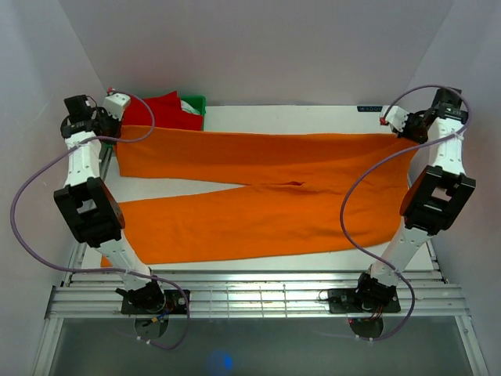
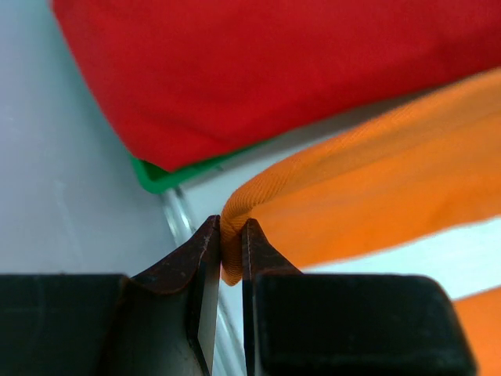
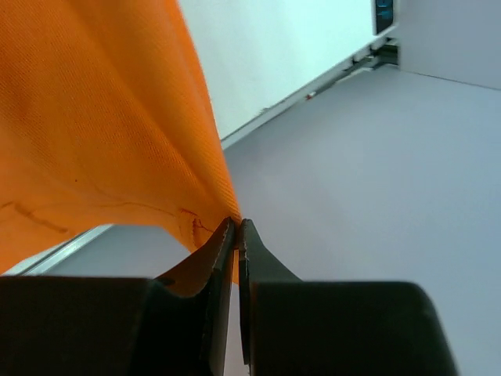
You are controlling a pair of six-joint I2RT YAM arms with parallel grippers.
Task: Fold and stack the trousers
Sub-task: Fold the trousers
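The bright orange trousers [image 1: 258, 192] are stretched across the white table, their far edge lifted off it by both grippers, legs pointing left and waist at the right. At the far left corner my left gripper [image 2: 231, 235] is shut on the rolled hem [image 2: 231, 227] of the far leg; in the top view the left gripper [image 1: 117, 133] sits by that leg's end. My right gripper [image 3: 236, 229] is shut on a corner of the orange cloth [image 3: 102, 125] at the waist; from above the right gripper [image 1: 403, 133] stands at the table's far right corner.
A red garment [image 1: 160, 110] lies over a green bin [image 1: 196, 106] at the back left, right behind the left gripper; it fills the top of the left wrist view as red cloth [image 2: 274, 70]. White walls close in both sides. Purple cables loop off both arms.
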